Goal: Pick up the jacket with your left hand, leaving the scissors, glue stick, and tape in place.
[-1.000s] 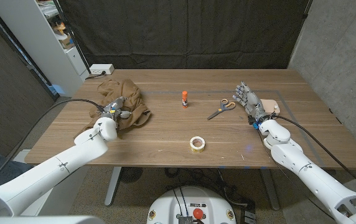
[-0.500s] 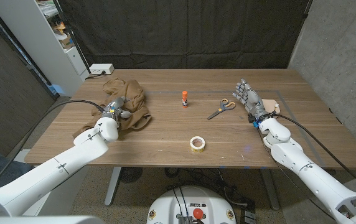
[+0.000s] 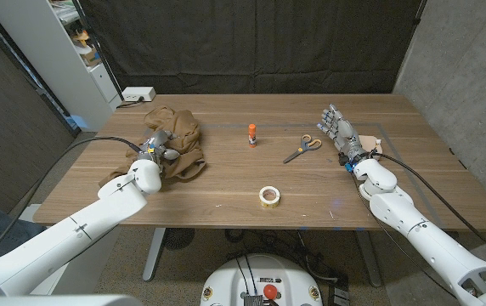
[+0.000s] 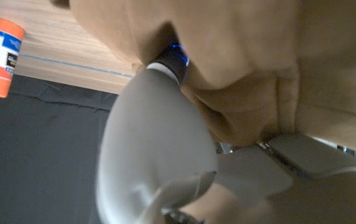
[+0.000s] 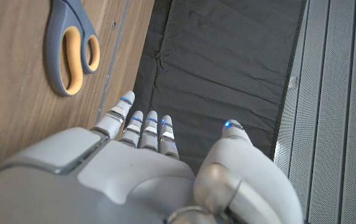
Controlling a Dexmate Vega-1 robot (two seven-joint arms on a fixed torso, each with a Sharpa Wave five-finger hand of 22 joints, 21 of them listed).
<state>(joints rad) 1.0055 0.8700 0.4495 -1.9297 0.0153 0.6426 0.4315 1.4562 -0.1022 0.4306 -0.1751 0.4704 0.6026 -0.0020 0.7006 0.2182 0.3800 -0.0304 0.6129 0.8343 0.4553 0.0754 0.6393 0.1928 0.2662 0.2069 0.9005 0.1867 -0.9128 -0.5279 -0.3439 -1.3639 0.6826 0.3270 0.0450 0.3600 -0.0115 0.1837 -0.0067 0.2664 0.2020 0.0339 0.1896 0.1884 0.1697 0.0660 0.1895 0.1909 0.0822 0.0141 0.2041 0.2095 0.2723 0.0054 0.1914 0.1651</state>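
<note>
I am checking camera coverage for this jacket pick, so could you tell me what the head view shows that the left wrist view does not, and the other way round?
The head view alone gives the layout: the scissors, the tape and the right hand, open, beside the scissors. The left wrist view alone gives the close contact: the left hand's fingers pushed into a fold of the brown fabric. Both show the jacket, the left hand on it, and the glue stick standing apart from the jacket.
</note>
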